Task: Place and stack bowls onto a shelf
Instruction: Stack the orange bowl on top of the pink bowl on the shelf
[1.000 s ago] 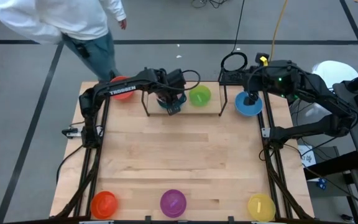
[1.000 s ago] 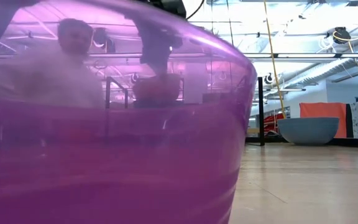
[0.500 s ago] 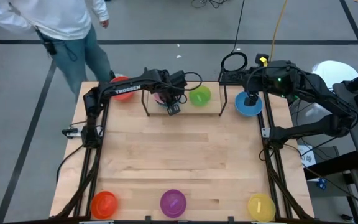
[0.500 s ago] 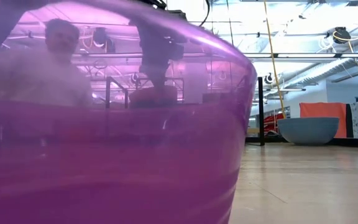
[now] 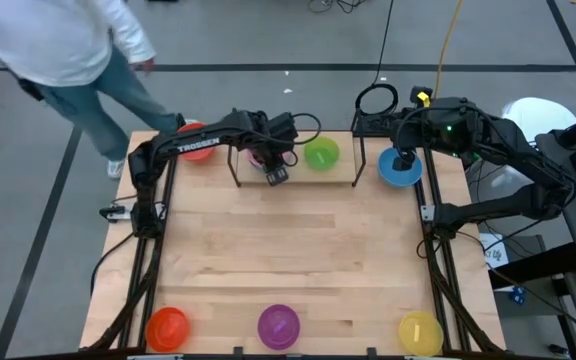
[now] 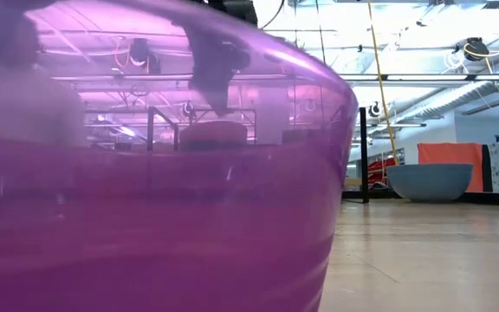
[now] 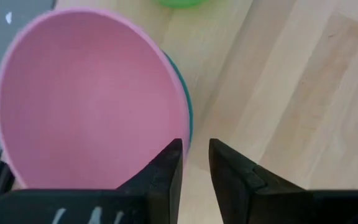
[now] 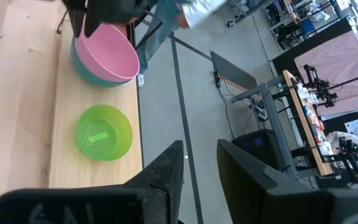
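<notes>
the pink bowl (image 7: pixel 86 99) sat nested in the teal bowl (image 8: pixel 89 67) on the shelf (image 8: pixel 64 155), beside the green bowl (image 5: pixel 321 153). the left gripper (image 7: pixel 196 163) hung just over the pink rim, its fingers slightly apart and clear of it. the right gripper (image 5: pixel 402 158), fingers parted with nothing between them, hovered over the blue bowl (image 5: pixel 399 170) beside the shelf.

The middle of the table (image 5: pixel 288 250) lies bare; bowls line its near edge, and the shelf (image 5: pixel 343 170) with its black uprights blocks the far side.
</notes>
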